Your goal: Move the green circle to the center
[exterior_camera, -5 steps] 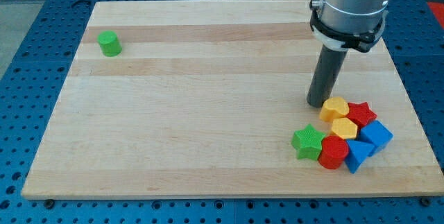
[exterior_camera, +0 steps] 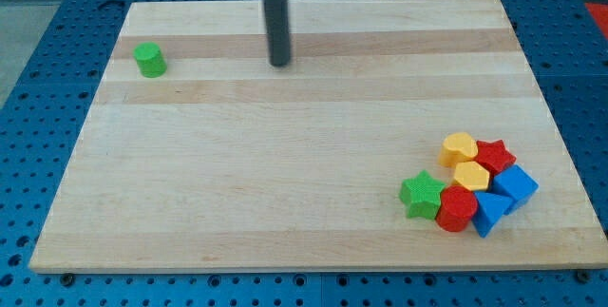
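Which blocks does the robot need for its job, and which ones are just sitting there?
Needed for the job:
- green circle, near the view's top left
- my tip, to the view's right of the circle, not touching it

Just sitting there, bunched at the view's bottom right:
- green star
- two yellow blocks
- red star
- red block
- two blue blocks

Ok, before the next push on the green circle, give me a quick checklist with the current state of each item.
1. Green circle in view, upright: ok.
2. My tip apart from the circle, to the view's right of it: ok.
3. Tip placed behind the circle for a push toward the centre: not ok, it stands on the centre side.
4. Board centre free for the circle: ok.
5. Block cluster away from the path, at the view's bottom right: ok.
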